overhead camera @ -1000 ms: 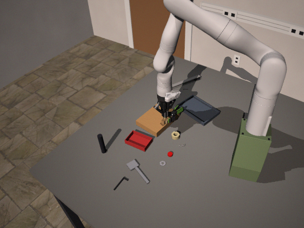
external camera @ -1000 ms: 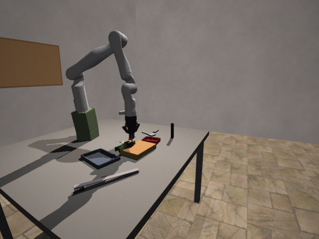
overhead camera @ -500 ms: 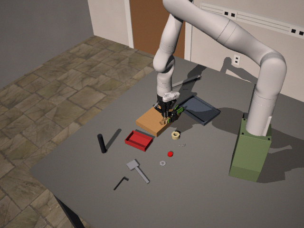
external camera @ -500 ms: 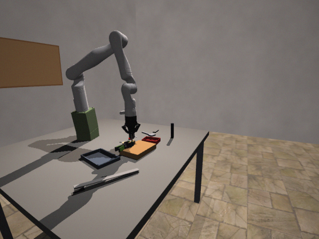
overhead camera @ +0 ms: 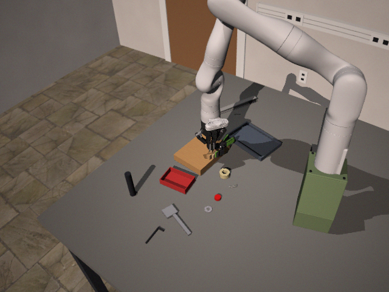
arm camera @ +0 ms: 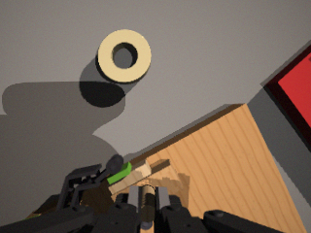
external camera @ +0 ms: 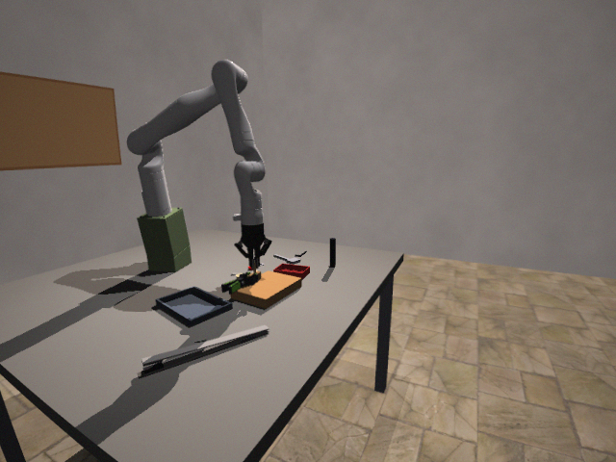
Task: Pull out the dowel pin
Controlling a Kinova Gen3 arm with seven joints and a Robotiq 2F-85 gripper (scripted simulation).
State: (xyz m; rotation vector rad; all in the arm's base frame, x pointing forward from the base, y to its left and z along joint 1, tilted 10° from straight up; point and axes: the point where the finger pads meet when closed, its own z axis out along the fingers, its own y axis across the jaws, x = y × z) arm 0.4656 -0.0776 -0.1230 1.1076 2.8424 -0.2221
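Your fingers (overhead camera: 212, 148) (external camera: 254, 263) are closed on the slim, round wooden dowel pin (external camera: 254, 269) (arm camera: 148, 203), held roughly upright above the small pale wooden block (overhead camera: 207, 156) (arm camera: 170, 182), near one edge of the flat orange-brown wooden bench board (overhead camera: 191, 154) (external camera: 274, 288) (arm camera: 233, 155). The black-and-green spring clamp (overhead camera: 230, 141) (external camera: 232, 286) (arm camera: 80, 182) reaches in over that same board edge. Expect the pin to be light and stiff, apt to slip or roll; keep your grip central on its shaft, draw straight up along the hole with small twists, and avoid levering the block. The wrist view shows the pin between the pads and a green clamp tip beside the block; the exterior view shows how steeply you stand over the board, while the top view lays out the surroundings. Whether the pin's lower end is free, you cannot tell.

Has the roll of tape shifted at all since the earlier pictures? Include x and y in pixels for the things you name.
No. The roll of tape (overhead camera: 220, 175) (arm camera: 107, 55) sits in the same spot beside the near corner of the wooden board (overhead camera: 191, 154) (arm camera: 228, 150).
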